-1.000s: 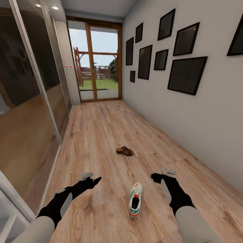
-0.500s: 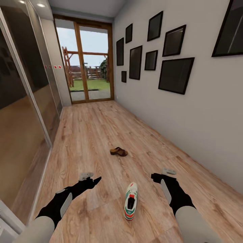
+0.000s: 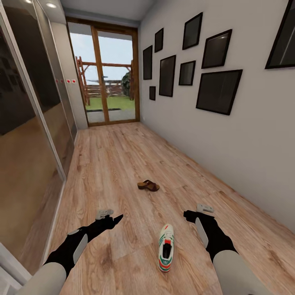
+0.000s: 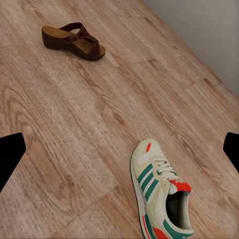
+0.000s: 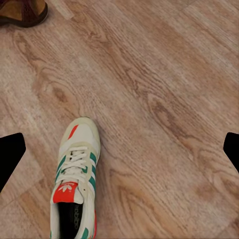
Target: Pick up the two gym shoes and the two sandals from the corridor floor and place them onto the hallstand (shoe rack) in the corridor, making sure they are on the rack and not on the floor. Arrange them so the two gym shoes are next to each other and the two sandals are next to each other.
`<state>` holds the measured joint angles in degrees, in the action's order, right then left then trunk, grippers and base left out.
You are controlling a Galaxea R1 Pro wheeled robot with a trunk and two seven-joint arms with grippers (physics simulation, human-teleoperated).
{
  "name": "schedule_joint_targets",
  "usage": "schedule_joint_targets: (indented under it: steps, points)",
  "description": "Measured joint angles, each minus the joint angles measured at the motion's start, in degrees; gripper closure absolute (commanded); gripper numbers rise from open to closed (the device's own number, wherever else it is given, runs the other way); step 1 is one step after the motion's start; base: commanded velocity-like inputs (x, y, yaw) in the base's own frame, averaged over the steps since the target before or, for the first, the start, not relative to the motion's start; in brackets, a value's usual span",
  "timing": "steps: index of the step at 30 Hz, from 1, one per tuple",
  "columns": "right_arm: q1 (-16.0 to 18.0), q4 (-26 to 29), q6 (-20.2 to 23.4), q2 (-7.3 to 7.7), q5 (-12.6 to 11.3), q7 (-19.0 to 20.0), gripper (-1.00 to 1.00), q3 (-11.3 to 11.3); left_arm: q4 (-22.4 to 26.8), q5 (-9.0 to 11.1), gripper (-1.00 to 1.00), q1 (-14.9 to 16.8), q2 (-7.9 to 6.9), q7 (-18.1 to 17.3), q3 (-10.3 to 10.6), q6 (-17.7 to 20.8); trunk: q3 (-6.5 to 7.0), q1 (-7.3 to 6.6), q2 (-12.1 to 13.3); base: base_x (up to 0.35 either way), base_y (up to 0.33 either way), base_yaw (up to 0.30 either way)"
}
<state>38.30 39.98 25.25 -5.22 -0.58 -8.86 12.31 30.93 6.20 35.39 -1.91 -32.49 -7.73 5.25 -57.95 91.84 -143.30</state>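
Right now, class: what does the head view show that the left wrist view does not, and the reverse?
Head view alone: both arms, the glass door, dark picture frames, mirrored panels. Left wrist view alone: a close look at the shoe's green stripes and the sandal's strap. Both share the gym shoe, the sandal and the corridor floor.

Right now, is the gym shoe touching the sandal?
Apart. The left wrist view shows bare floor between the gym shoe and the sandal.

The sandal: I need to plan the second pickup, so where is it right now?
In the head view the sandal lies on the corridor floor, farther down the corridor than the gym shoe between the two arms, roughly mid-corridor, apart from the picture wall.
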Motion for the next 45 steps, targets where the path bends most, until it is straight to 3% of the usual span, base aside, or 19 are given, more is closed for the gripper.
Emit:
schedule_joint_targets:
  steps: [33, 45]
  points:
    - [0.0, 0.1, 0.0, 0.00, 0.1, -0.1, -1.00, -0.1, 0.0, 0.0, -1.00, 0.0, 0.04, 0.0, 0.0, 0.0, 0.00, 0.00, 0.0, 0.045, 0.024, 0.000]
    - [0.0, 0.1, 0.0, 0.00, 0.1, -0.1, -1.00, -0.1, 0.0, 0.0, -1.00, 0.0, 0.01, 0.0, 0.0, 0.0, 0.00, -0.01, 0.0, 0.226, 0.069, 0.000]
